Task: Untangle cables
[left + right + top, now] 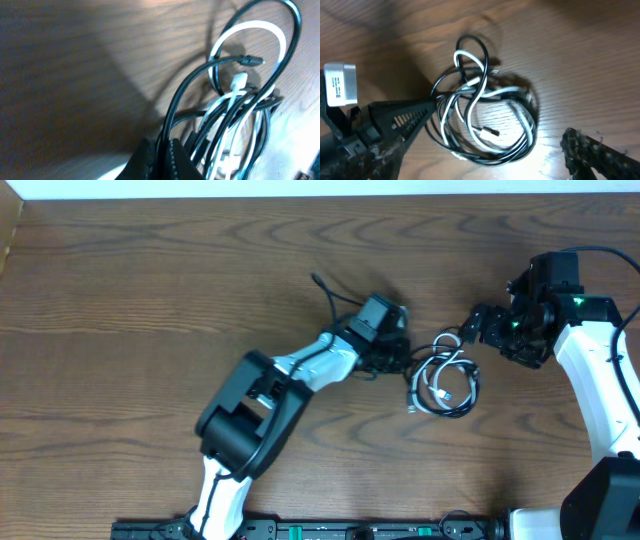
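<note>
The cables lie as one tangled coil of black and white cords at the table's middle right. My left gripper sits at the coil's left edge. In the left wrist view its jaws are shut on a black cord, and the coil loops away with a white plug and a black plug showing. My right gripper hovers at the coil's upper right. In the right wrist view its fingers are wide open, with the coil between them.
The left arm's own black cable loops up and left from behind the left gripper. The wooden table stretches left and toward the back. A light strip runs along the far edge. The arm bases stand along the front edge.
</note>
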You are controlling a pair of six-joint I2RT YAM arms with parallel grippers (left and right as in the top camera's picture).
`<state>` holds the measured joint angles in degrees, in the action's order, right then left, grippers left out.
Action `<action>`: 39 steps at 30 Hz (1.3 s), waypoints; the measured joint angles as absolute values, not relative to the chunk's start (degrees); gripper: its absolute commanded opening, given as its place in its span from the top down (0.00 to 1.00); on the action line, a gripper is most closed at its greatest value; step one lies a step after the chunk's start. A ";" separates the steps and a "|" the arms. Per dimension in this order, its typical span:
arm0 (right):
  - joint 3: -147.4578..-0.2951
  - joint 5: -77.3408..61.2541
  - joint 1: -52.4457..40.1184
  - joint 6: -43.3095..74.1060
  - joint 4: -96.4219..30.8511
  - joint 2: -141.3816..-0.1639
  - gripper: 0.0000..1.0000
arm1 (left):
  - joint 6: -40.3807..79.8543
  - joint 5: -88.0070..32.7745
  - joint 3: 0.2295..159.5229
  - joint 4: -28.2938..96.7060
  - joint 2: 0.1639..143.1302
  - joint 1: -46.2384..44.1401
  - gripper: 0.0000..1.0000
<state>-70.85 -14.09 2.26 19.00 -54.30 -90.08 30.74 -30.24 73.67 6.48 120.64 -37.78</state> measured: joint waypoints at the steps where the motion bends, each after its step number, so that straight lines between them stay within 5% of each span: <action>1: -70.87 -15.09 2.26 18.39 -54.17 -90.08 0.12 | 30.26 -30.44 73.47 7.42 120.11 -37.30 0.93; 9: -70.85 -25.80 0.86 14.68 -49.67 -90.08 0.29 | 26.68 -32.18 72.03 12.47 105.34 -33.54 0.93; 15: -70.85 -30.46 -2.92 14.61 -44.73 -90.11 0.32 | 23.35 -34.17 72.05 17.54 97.69 -33.67 0.93; 39: -70.85 -28.53 -10.90 1.83 -41.71 -102.02 0.32 | 20.73 -35.75 72.03 30.24 97.38 -29.12 0.93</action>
<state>-70.85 -28.53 -10.90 1.83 -41.71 -102.02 20.73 -35.75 72.03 30.24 97.38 -29.12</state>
